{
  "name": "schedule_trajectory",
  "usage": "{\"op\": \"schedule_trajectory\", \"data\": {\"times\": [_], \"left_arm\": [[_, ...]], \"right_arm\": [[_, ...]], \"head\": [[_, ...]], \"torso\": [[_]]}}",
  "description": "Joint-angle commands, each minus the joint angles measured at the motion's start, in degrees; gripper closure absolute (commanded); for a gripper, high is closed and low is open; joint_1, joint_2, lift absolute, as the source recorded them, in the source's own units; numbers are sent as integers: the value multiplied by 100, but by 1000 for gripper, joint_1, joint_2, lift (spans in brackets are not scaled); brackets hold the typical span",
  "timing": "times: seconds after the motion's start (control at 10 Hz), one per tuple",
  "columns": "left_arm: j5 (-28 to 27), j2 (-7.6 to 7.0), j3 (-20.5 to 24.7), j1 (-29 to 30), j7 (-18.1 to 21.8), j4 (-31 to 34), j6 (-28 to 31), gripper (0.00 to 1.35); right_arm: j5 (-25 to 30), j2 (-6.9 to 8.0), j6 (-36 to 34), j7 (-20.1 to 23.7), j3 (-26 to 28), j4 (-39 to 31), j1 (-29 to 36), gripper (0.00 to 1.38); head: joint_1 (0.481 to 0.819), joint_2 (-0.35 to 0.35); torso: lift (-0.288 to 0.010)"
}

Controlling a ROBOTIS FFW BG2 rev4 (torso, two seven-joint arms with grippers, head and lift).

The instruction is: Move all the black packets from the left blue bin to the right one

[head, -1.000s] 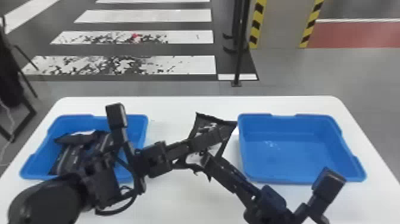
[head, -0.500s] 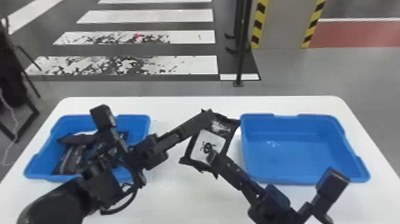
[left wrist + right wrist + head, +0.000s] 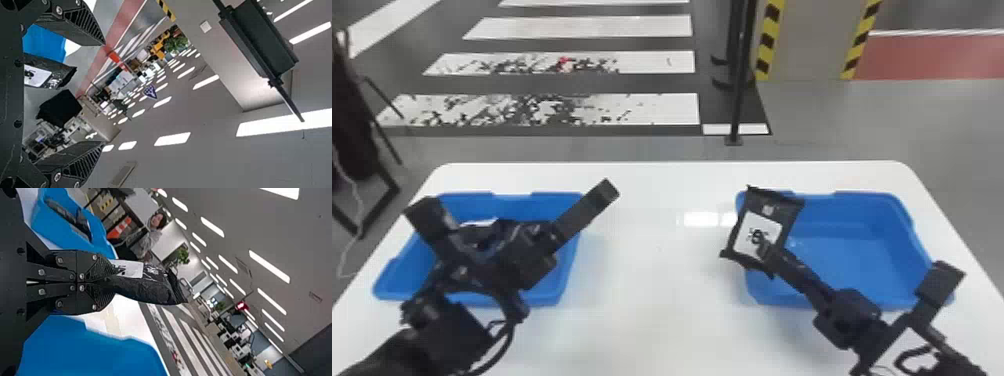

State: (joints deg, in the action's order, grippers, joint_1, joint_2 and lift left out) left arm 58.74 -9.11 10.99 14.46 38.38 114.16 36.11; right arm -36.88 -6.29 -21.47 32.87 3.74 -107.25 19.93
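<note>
In the head view my right gripper is shut on a black packet with a white label, held over the left edge of the right blue bin. The right wrist view shows the pads of my right gripper closed on that packet. My left gripper hangs above the right side of the left blue bin. Dark packets lie in that bin, partly hidden by the left arm. In the left wrist view my left gripper is open, its fingers wide apart with nothing between them.
Both bins stand on a white table, one on each side, with a wide gap between them. A black post stands on the floor beyond the table. A dark chair-like frame is at the far left.
The packet, earlier between both grippers mid-table, has moved right with my right gripper to the right bin's edge. My left gripper has come away from it and moved back left.
</note>
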Motion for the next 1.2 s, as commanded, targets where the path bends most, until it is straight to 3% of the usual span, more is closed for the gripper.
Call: {"op": "schedule_trajectory", "data": {"times": [0.0,0.1,0.2,0.3,0.5,0.6,0.8,1.1], "left_arm": [[-116,85,432,270,-67,164,-222,134],[-150,94,637,424,-216,333,-236,134],[-527,94,832,509,-304,431,-433,136],[-1030,94,1014,551,-401,544,-476,136],[-1692,103,1254,663,-709,727,-447,136],[-1932,112,1357,649,-814,825,-321,136],[-2435,120,1506,565,-1034,923,45,136],[-3201,120,1803,396,-1201,909,818,136]], "right_arm": [[294,-74,10,-26,483,340,-306,1282],[512,-127,-4,-52,700,495,-503,1280],[626,-153,-18,-96,803,664,-700,1279],[763,-162,-131,-132,918,776,-826,1147],[1071,-153,-131,-246,1020,762,-896,354],[1197,-135,-89,-263,1055,650,-812,113],[1426,14,600,-369,1055,-11,-221,119],[1928,401,1782,-703,838,-953,833,114]], "head": [[695,12],[695,3],[695,-10],[695,-16],[695,1],[695,8],[695,27],[695,65]], "torso": [[-154],[-154],[-154],[-154],[-154],[-154],[-154],[-154]]}}
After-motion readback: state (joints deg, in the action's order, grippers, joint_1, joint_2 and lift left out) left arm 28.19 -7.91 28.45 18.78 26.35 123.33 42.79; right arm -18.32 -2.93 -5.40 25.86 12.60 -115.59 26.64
